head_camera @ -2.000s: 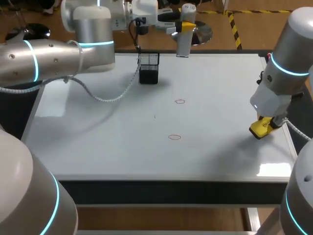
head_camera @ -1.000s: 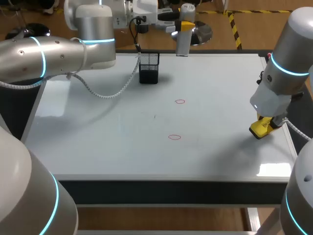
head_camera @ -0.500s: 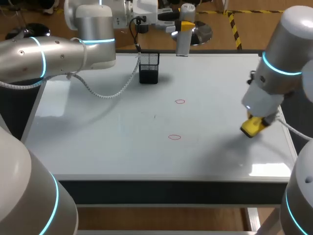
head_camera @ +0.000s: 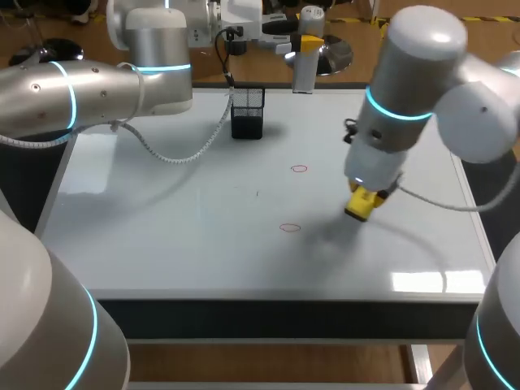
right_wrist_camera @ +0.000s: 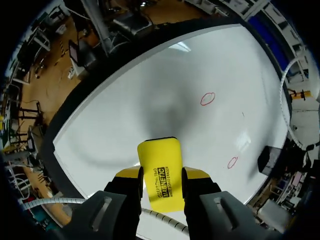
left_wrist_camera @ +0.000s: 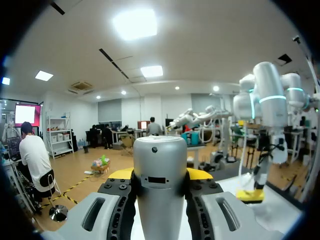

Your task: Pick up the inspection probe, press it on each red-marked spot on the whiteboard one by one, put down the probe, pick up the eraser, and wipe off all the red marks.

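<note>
Eraser (right_wrist_camera: pixel 159 165) looks light, rigid, probably slick plastic; right gripper (right_wrist_camera: pixel 161 174) pinches its long sides. Left gripper (left_wrist_camera: pixel 160 174) clamps probe (left_wrist_camera: pixel 160 157) by its smooth barrel.

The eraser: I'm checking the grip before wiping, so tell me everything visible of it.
The eraser is a bright yellow, plastic-looking block with rounded corners and black print on one face. The right gripper is shut on it, a finger on each long side, its free end sticking out ahead. It hangs tilted over the whiteboard, apart from both red marks; it does not touch the board.
</note>
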Controlling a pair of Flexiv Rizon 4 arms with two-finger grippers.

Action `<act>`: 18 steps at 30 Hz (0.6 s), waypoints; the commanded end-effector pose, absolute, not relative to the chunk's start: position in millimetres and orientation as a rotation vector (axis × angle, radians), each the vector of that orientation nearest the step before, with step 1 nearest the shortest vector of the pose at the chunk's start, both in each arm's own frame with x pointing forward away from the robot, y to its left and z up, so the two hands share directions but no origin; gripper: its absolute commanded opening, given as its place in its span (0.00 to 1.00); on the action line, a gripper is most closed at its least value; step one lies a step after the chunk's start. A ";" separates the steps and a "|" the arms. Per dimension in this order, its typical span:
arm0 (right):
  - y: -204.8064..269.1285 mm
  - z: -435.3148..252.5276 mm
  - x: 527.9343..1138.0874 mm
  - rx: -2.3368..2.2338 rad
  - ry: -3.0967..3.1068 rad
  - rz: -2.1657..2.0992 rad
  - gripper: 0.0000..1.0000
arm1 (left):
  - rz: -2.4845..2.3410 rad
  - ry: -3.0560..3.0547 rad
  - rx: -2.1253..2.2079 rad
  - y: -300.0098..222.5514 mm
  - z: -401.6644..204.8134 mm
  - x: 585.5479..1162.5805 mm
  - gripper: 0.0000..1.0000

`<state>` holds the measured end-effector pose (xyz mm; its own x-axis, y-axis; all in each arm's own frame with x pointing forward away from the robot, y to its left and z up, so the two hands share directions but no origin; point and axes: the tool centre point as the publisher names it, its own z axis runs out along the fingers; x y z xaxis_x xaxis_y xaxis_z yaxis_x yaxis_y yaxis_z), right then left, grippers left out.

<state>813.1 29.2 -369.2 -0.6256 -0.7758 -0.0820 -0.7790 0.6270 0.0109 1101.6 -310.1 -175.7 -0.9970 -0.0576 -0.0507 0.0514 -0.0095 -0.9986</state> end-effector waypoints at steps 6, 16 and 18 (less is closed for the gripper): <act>81.3 -378.5 850.0 -1.587 2.753 -0.003 0.00 | -2.177 2.160 -0.007 -310.4 -173.9 1102.4 0.00; 112.4 -387.9 885.4 -1.759 2.691 -0.013 0.00 | -2.177 2.160 -0.007 -310.4 -173.9 1102.4 0.00; 117.9 -389.2 891.0 -1.789 2.676 -0.014 0.00 | -2.177 2.160 -0.007 -310.4 -173.9 1102.4 0.00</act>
<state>876.8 104.7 -382.4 -0.3885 -0.9179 -0.0806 -0.9214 0.3881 0.0218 1101.7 -310.1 -175.7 -0.9970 -0.0577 -0.0507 0.0514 -0.0095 -0.9986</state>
